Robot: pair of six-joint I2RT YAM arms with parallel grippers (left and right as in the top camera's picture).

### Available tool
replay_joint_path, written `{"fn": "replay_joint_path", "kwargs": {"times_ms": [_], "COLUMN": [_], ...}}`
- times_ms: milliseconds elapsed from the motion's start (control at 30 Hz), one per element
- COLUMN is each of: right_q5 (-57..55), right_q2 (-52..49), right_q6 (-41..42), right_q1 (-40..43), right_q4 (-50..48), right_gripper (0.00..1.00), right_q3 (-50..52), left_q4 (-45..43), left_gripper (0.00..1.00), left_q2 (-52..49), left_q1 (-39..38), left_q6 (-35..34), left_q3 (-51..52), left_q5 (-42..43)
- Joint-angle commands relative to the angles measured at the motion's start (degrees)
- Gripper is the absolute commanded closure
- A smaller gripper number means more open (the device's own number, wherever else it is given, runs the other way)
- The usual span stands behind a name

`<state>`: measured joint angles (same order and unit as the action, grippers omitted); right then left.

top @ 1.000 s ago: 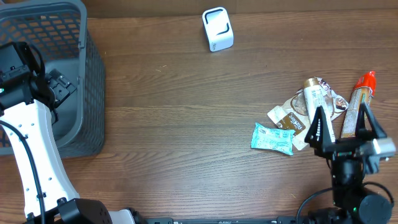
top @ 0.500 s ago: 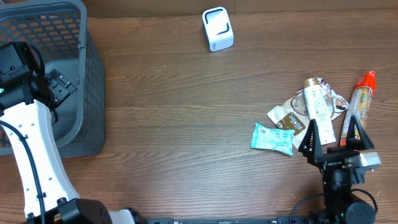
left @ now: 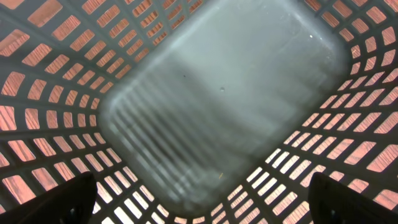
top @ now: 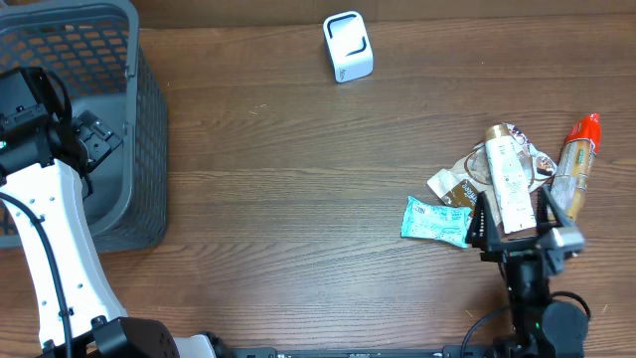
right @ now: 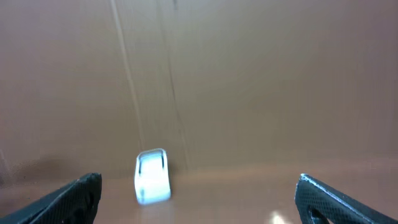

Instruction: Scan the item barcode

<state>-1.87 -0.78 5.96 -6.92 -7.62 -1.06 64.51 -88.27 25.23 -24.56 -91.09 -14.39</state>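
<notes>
While left claw (left: 202, 199) hangs wide over basket (top: 149, 119), right claw (right: 199, 199) wide, level, facing scanner (right: 152, 176).

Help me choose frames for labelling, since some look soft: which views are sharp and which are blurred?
Overhead: sharp and evenly lit, the table shows crisp wood grain, no glare. Left wrist: the floor of the basket is hazy and streaked, its mesh walls clearer. Right wrist: blurred throughout; the white scanner is only a soft blob.
</notes>
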Motion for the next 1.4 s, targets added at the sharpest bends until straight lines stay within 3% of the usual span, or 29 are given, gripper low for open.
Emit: {"fn": "replay_joint_path", "kwargs": {"times_ms": [0, 67, 1367], "right_q5": [0.22, 0.48, 0.48], "right_q2": [0.66, 0.66, 0.61], "right_q6": [-0.02, -0.04, -0.04], "right_q1": [-0.48, -0.48, -0.48], "right_q4": [5.95, 12.24, 12.26], "right_gripper": [0.00, 0.00, 0.00], "right_q3": [0.63, 0.61, 0.61], "left_q4": [0.00, 0.00, 0.00], "left_gripper": [0.00, 0.00, 0.00], "left_q2": [-0.13, -0.13, -0.13], "left_q1": [-0.13, -0.13, -0.13], "left_q6": [-0.98, -0.98, -0.98], "left_q3": [0.24, 0.24, 0.24], "left_q5": [0.50, 0.50, 0.50]}}
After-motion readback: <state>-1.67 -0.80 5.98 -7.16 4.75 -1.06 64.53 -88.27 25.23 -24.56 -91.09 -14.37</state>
